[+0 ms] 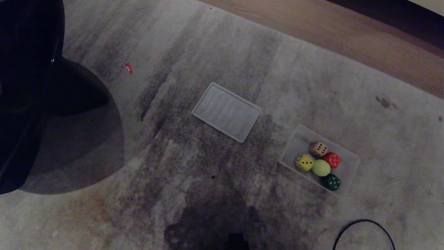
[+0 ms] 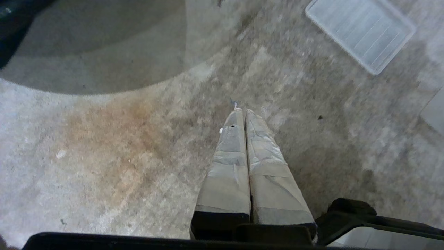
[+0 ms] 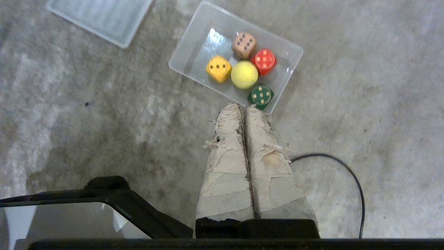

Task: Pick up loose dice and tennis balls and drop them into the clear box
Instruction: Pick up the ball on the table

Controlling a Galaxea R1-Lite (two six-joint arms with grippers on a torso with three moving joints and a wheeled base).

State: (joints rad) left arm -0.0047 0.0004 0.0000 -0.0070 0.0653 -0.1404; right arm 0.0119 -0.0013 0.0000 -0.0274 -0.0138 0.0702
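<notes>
The clear box (image 1: 349, 166) (image 3: 197, 41) lies on the grey carpet at the right. Inside it are a tan die (image 1: 318, 149) (image 3: 244, 45), a red die (image 1: 332, 159) (image 3: 264, 61), a yellow die (image 1: 304, 162) (image 3: 218, 68), a dark green die (image 1: 332, 182) (image 3: 261, 95) and one tennis ball (image 1: 321, 167) (image 3: 244, 74). My right gripper (image 3: 244, 107) hangs shut and empty, apart from the box on its far side. My left gripper (image 2: 244, 111) is shut and empty over bare carpet. Neither arm shows in the head view.
The flat ribbed lid (image 1: 226, 111) (image 2: 360, 33) (image 3: 100, 17) lies on the carpet left of the box. A black cable (image 1: 364, 231) (image 3: 347, 177) loops near the box. A large dark object (image 1: 27, 90) fills the left. Wooden floor (image 1: 347, 31) borders the carpet at the back.
</notes>
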